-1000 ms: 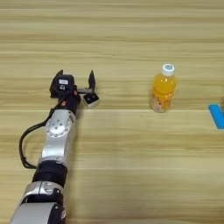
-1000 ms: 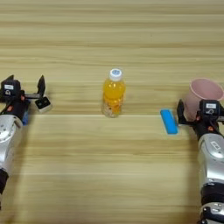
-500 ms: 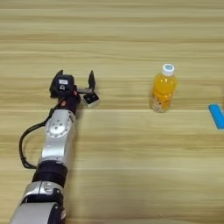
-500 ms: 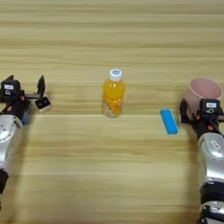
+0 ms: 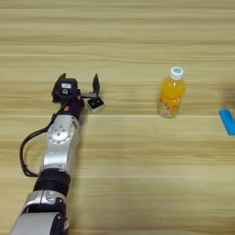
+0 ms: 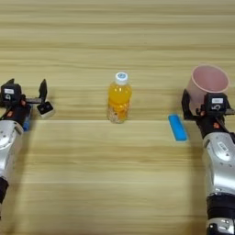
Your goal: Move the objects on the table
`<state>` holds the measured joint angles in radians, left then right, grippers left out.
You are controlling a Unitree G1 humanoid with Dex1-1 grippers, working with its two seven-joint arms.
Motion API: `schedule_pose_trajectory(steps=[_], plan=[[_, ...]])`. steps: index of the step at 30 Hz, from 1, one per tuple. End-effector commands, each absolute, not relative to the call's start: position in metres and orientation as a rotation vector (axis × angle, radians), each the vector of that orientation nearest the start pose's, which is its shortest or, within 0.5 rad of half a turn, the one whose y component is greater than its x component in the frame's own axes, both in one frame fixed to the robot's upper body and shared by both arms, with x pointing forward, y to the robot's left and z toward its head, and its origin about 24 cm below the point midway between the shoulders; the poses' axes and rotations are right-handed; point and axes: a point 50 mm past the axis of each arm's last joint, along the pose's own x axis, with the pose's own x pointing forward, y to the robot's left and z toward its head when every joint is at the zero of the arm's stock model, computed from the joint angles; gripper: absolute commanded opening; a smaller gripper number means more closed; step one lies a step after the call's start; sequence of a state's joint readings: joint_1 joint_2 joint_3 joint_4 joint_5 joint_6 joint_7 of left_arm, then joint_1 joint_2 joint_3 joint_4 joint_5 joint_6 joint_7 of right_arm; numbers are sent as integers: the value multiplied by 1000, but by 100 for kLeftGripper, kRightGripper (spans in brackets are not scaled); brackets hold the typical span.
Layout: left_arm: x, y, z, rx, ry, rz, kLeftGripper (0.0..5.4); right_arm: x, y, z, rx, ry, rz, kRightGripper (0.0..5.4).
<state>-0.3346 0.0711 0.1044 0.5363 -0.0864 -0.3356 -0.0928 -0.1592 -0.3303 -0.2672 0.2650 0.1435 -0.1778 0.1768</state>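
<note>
An orange-juice bottle with a white cap stands upright mid-table. A slim blue tube lies to its right. Further right, my right gripper is shut on the lower part of the upright pink cup; one black finger shows at the cup's left side. At the left, my left gripper stands open. The tiny black-and-white cube lies on the table just by its right finger; I cannot tell whether they touch.
A small blue piece shows beside my left wrist. A black cable loops off the left forearm. Bare wood stretches in front of the bottle and behind all the things.
My right gripper has shifted a little left and away with the pink cup in it. The left gripper, cube, bottle and blue tube have not moved.
</note>
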Motion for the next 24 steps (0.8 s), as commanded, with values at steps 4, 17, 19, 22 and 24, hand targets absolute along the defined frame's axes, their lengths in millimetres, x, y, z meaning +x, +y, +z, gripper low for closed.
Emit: schedule_pose_trajectory(steps=[4,17,19,22,24], plan=[[314,165,45,-15,-140,-47,540,268,-211,76,-127,-128,90,417],[314,164,45,-17,-141,-47,540,270,-194,43,-107,7,150,417],[314,164,45,-18,-141,-46,540,270,-192,35,-102,33,158,417],[313,163,45,-19,-143,-46,540,270,-190,27,-102,62,170,417],[313,163,45,-19,-144,-46,540,270,-189,25,-102,66,177,414]])
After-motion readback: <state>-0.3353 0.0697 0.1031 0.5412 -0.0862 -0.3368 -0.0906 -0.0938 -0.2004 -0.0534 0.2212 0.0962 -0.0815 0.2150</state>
